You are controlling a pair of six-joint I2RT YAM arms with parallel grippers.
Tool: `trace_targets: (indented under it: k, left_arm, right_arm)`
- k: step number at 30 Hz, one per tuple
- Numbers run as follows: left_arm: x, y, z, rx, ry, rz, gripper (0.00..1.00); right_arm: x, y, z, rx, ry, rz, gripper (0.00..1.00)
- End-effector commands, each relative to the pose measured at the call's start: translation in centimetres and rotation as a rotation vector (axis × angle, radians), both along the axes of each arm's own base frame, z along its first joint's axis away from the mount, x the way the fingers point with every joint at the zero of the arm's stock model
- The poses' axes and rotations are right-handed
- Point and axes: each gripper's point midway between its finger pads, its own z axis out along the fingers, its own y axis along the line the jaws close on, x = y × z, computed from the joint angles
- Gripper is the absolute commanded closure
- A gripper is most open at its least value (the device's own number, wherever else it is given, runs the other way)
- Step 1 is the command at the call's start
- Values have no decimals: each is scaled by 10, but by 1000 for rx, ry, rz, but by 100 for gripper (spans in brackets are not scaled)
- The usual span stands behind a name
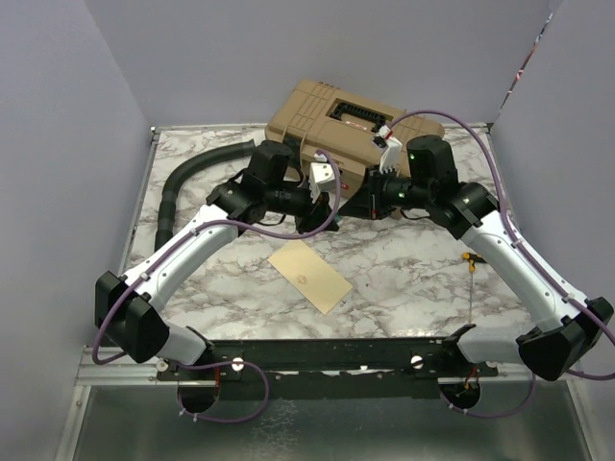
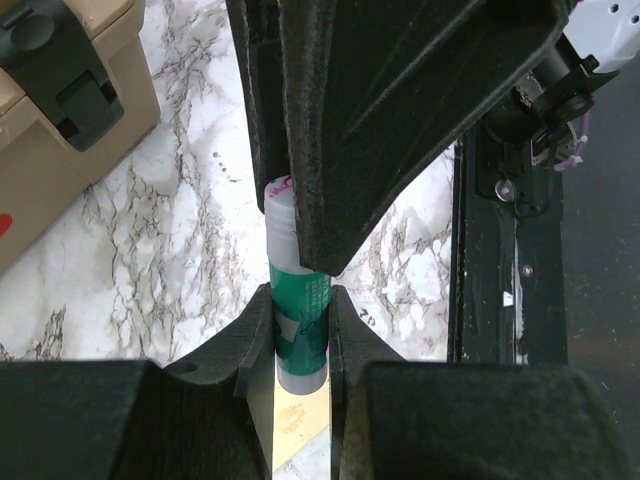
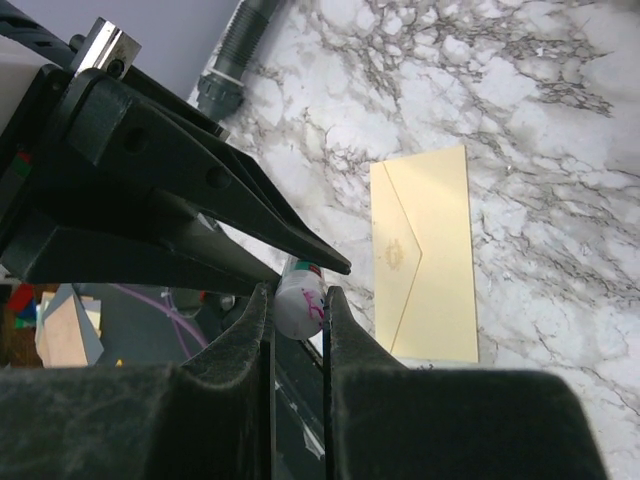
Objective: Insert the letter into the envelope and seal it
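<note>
The left gripper is closed nearly all the way on the green body of a glue stick, with both fingers pressed against its sides. The right gripper is closed just as narrowly on the white cap at the other end of the stick. The two grippers meet tip to tip, holding the stick between them above the table. Below them and a little nearer the arm bases, the envelope lies flat on the marble, set at a slant between the two arms. Its flap side faces up, the triangular flap is folded down, and there is a faint mark near the flap's point. Behind the grippers a tan toolbox sits at the far edge. A black hose curves along the left side.
</note>
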Motion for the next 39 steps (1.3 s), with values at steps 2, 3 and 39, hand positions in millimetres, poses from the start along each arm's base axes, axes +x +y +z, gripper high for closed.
trace_targets:
  k: [2, 3, 39]
  left_arm:
    - [13, -32, 165, -430, -513, -80, 100]
    - [11, -32, 171, -452, -523, -87, 100]
    - [93, 52, -78, -409, 549, 1142, 100]
  right_arm:
    - [-73, 15, -71, -106, 363, 149, 100]
    - [-75, 15, -76, -109, 376, 144, 100]
    - [-11, -22, 41, 120, -59, -389, 34]
